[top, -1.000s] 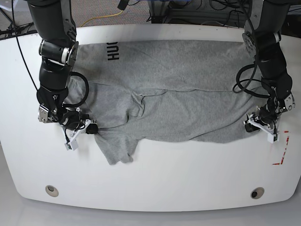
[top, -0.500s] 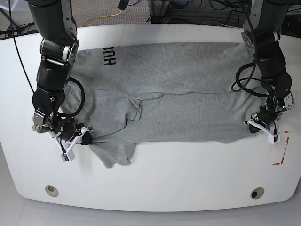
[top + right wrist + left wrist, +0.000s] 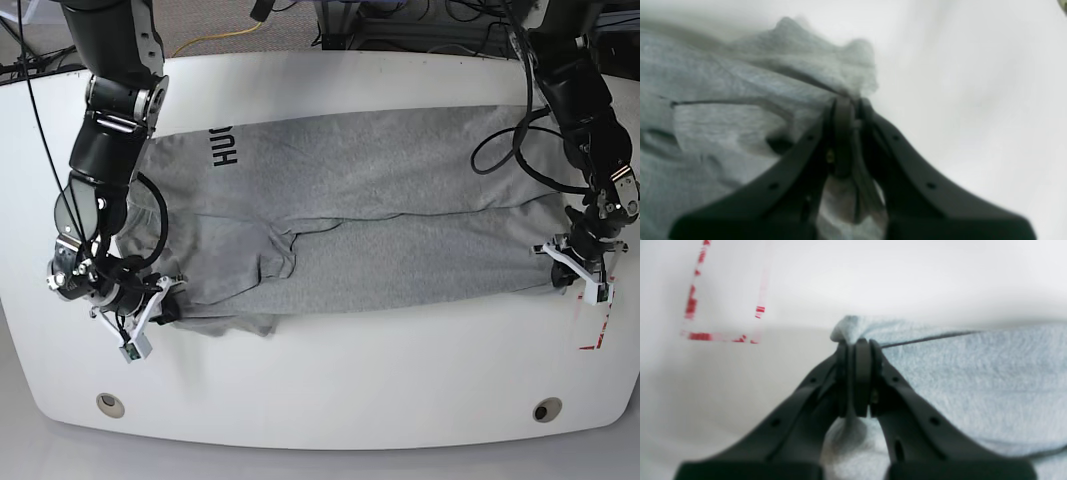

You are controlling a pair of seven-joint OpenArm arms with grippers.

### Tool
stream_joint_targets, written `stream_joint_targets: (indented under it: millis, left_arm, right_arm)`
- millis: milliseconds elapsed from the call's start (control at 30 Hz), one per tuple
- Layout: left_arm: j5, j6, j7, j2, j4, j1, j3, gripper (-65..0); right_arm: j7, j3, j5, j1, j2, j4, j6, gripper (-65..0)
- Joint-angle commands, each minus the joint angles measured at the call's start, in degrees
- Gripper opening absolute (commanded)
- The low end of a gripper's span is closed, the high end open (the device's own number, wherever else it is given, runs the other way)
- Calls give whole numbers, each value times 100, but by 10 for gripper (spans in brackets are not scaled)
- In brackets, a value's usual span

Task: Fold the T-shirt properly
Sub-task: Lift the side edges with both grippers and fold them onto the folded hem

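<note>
The light grey T-shirt lies lengthwise across the white table, its near edge held up, with black lettering at the far left. My left gripper, on the right of the base view, is shut on the shirt's right near corner. My right gripper, on the left of the base view, is shut on the shirt's left near edge. Both hold the cloth low over the table, and it runs taut between them.
A red tape corner mark lies on the table just beyond my left gripper and also shows in the left wrist view. Two round holes sit near the table's front edge. Cables lie behind the table.
Both grippers have pulled outward, the right one also toward the front edge. The shirt has stretched flatter, and the loose sleeve flap at the front left has been drawn in.
</note>
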Motion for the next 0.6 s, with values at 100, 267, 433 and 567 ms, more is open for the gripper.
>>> stream_joint_targets:
  millis: [100,267,433,567]
  left_arm:
    - [-27,28,636,6,1626,536,-209,-650]
    - [-264,-157,1436,155,2654,1002,-438,-650]
    - [-475,-447,1858,164,3129,1503,-763,-650]
    - [-607,-579,2210,173,3410,1978,-983,-650]
  right_arm:
    - [-631,52,33,-374,120,1491,-21,-650]
    - [-903,61,33,-998,111,2493,-21,-650]
    - [-947,211,42,-1543,102,3100,-21,-650]
    - [-1158,606,42,-2000,67,3531,-21,-650]
